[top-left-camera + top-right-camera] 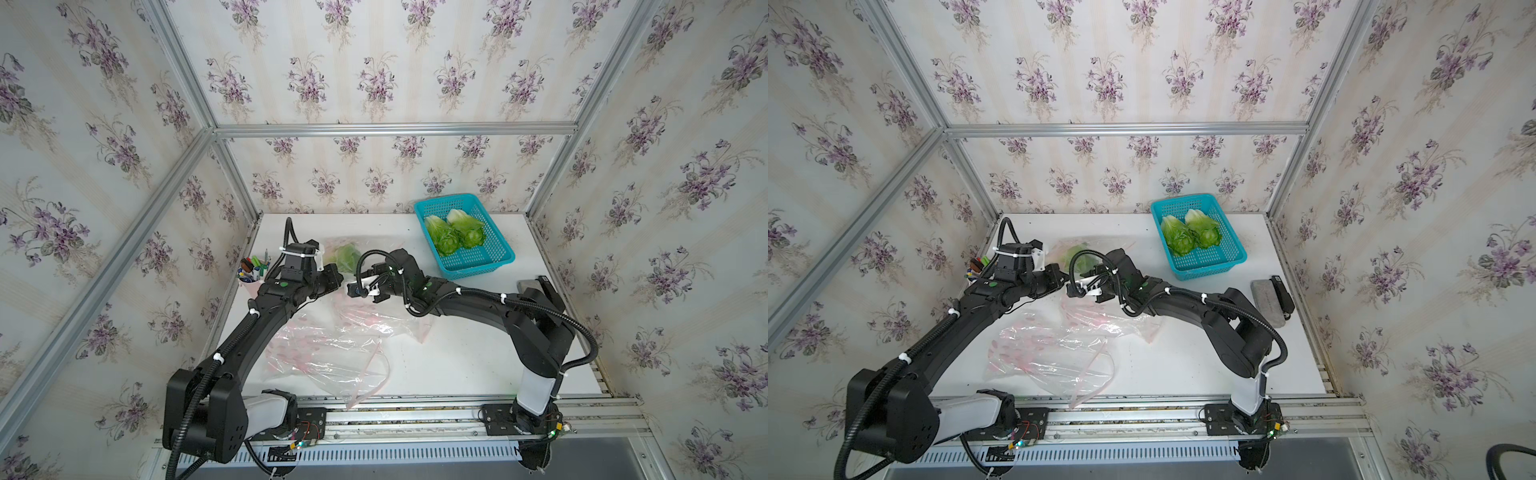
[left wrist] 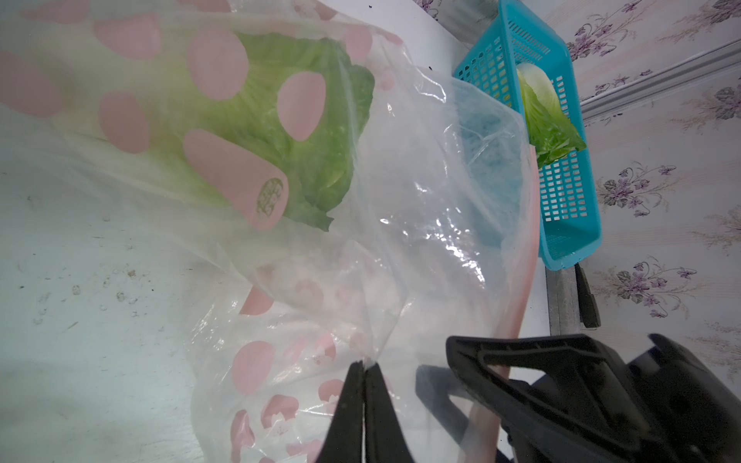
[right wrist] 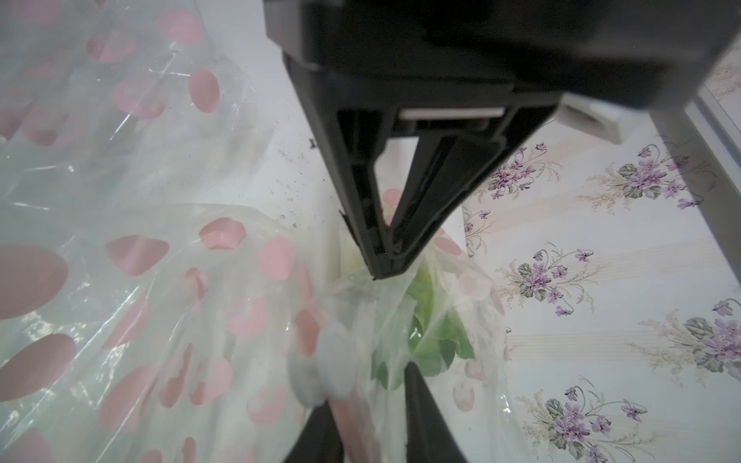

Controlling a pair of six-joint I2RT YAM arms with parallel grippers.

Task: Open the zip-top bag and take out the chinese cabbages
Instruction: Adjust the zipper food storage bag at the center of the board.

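Table [image 1: 457,365]: white, boxed in by flowered wallpaper. Both arms stretched over it from the front rail.
Other bags [image 1: 328,361]: clear and pink-spotted, these lay crumpled between the arms, nearer the front edge.
Zip-top bag [image 1: 374,245]: clear with pink spots, it lay toward the back left of the table. Its mouth faced the two grippers, with film gathered up to them.
Basket [image 1: 478,266]: blue and slotted, at the back right, well apart from the zip-top bag.
Basket cabbages [image 1: 442,239]: two heads lay side by side in the basket, touching. Their long axes were parallel and ran back to front, pale bases toward the back wall and green tops toward the robot.
Bagged cabbage [image 2: 260,120]: the third head lay on its side inside the zip-top bag. Its long axis ran along the bag, leafy green end toward the mouth and the grippers, pale end deeper in.
Left gripper [image 2: 363,362]: its fingers were pressed fully together on a pinch of the bag's film near the mouth.
Right gripper [image 3: 371,389]: it faced the left gripper, tips near it. One finger was inside the mouth and one outside, a little apart, astride the pink zip rim. Whether they had hold of the rim could not be told.
Pen cup [image 1: 251,270]: it stood at the table's left edge, beside the left arm.
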